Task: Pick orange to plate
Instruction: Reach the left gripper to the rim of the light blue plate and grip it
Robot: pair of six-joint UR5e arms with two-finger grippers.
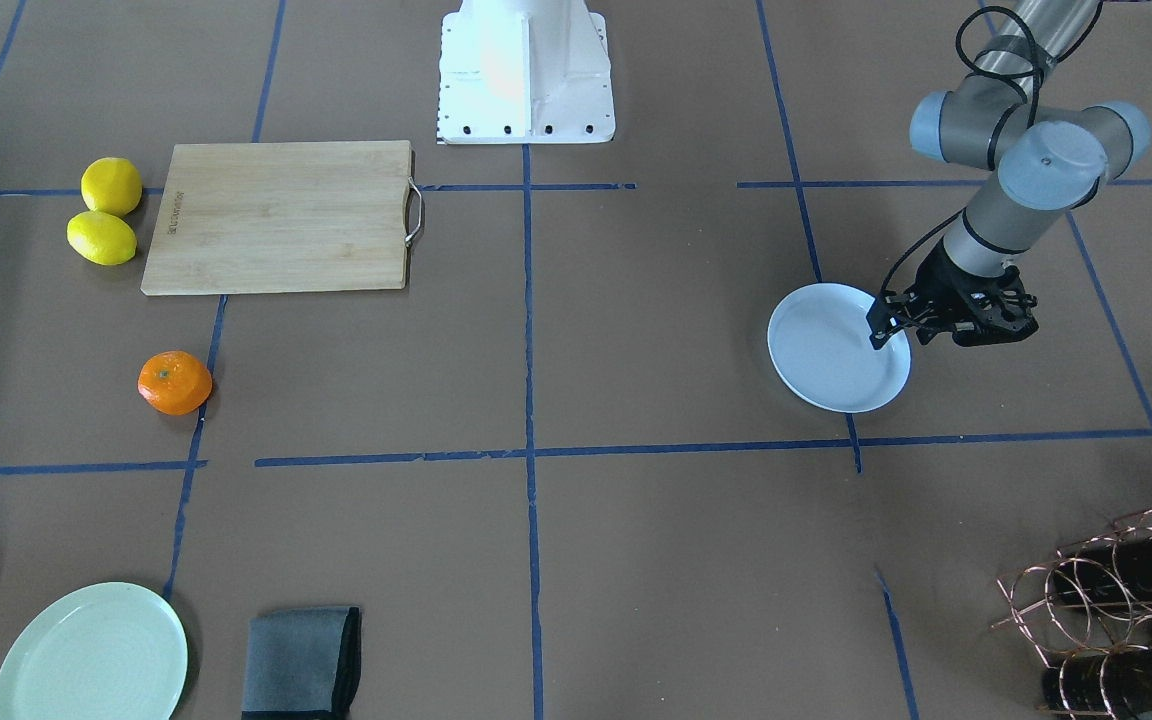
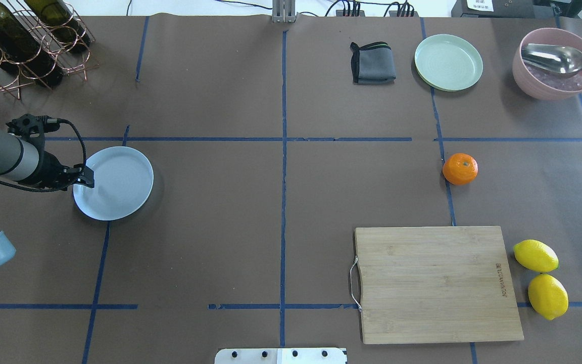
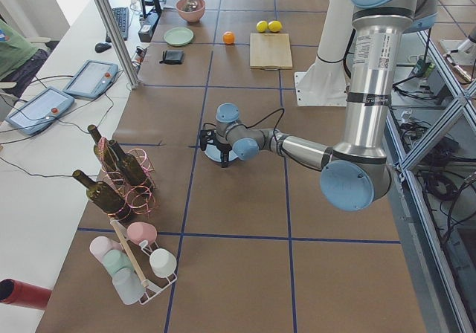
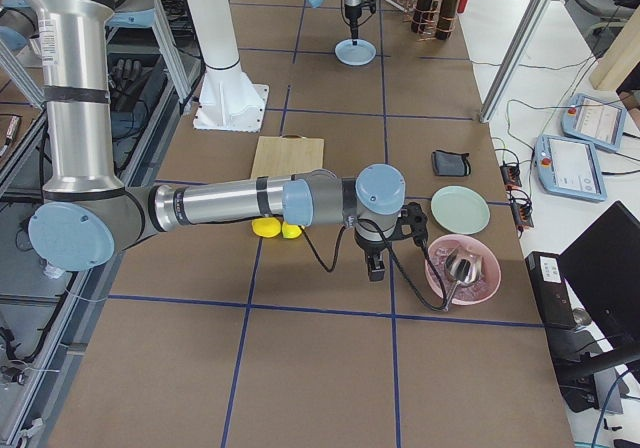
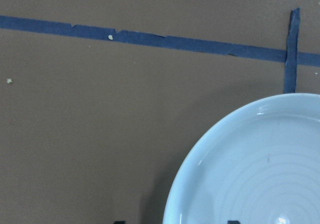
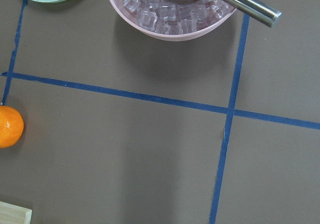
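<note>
- a brown surface point(image 2: 220, 202) crossed by blue tape lines lies under two robot arms.
- the left hand point(image 1: 898, 333) hangs low at the edge of the pale plate point(image 2: 119, 192). its fingers are spread apart, and in the wrist view the plate's rim runs between their tips.
- the orange point(image 2: 460, 169) sits on the bare surface well apart from that hand, across the table and near a wooden cutting board point(image 2: 437, 283).
- the right hand point(image 4: 376, 266) hovers near a pink bowl point(image 6: 170, 31) of ice, and the orange shows at the left edge of its wrist view. this hand is wide open.
</note>
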